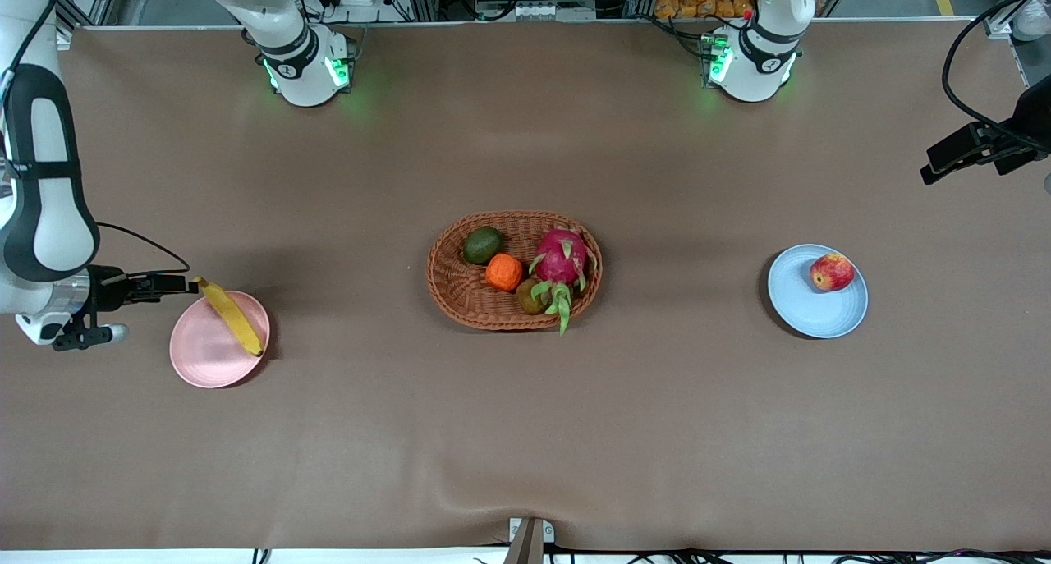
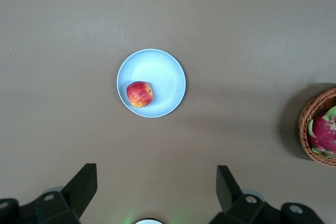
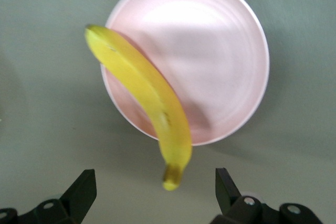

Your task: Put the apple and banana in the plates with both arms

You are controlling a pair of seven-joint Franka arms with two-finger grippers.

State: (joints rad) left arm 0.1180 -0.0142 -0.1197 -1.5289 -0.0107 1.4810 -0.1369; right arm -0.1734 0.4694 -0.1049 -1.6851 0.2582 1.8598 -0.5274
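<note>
The yellow banana [image 1: 232, 318] lies across the pale pink plate [image 1: 205, 359], along the side toward the basket, and both ends reach past the rim. My right gripper [image 1: 182, 284] is open and empty above the banana's stem end. In the right wrist view the banana [image 3: 147, 98] crosses the plate [image 3: 220, 61], and its stem tip shows between the gripper's [image 3: 155, 192] spread fingers, below them. The red apple [image 1: 832, 272] sits in the light blue plate [image 1: 809, 309]. My left gripper [image 1: 932, 170] is open and empty, high above that plate [image 2: 163, 72] and apple [image 2: 139, 94].
A brown wicker basket [image 1: 460, 293] stands mid-table and holds a pink dragon fruit [image 1: 561, 256], an orange fruit [image 1: 503, 272], a green fruit [image 1: 483, 245] and a small brown fruit [image 1: 530, 297]. The basket's edge [image 2: 310, 114] also shows in the left wrist view.
</note>
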